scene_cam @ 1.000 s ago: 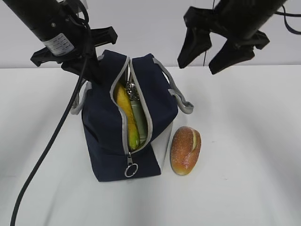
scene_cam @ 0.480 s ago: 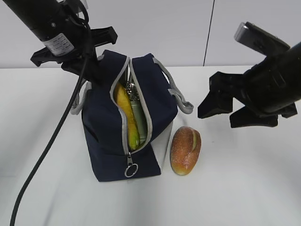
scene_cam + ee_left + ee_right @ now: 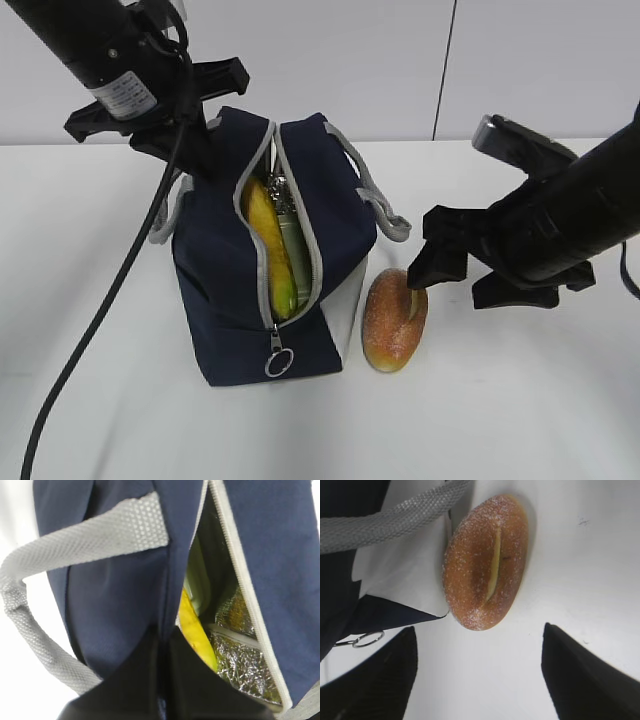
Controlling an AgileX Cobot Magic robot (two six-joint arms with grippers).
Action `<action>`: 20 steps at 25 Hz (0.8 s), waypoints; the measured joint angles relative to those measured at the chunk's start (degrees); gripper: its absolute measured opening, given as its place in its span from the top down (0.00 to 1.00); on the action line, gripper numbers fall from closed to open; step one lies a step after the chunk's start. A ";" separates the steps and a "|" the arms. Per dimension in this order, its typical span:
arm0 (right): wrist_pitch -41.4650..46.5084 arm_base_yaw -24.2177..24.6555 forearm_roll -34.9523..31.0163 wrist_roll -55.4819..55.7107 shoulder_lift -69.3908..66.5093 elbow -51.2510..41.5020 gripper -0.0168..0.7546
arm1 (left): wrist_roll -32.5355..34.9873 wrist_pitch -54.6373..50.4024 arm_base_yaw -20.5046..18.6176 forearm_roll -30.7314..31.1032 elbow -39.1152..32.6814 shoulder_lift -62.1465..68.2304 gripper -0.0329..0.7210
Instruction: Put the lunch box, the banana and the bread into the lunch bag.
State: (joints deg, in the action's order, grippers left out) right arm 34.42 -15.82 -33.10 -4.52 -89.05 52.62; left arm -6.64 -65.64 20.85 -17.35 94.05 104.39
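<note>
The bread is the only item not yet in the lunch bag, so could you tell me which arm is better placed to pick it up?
The right. Its open gripper hangs just above the bread, which lies on the table beside the lunch bag. The left gripper is shut on the bag's fabric at the far end of the opening.

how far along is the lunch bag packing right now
Two of three items look packed: the banana and the green lunch box show through the open zipper of the lunch bag. The left gripper is shut on the bag's edge, holding it open. The right gripper hangs open above the bread, which lies on the table beside the bag. Left: grasp the bread and put it in.
</note>
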 joint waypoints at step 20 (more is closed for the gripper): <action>-4.75 0.00 -17.25 -16.86 -16.30 3.63 0.13 | 0.00 0.05 0.00 0.00 0.00 0.00 0.96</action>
State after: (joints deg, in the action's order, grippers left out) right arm 29.67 -15.82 -50.35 -21.38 -105.35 56.25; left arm -6.64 -65.59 20.85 -17.35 94.05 104.39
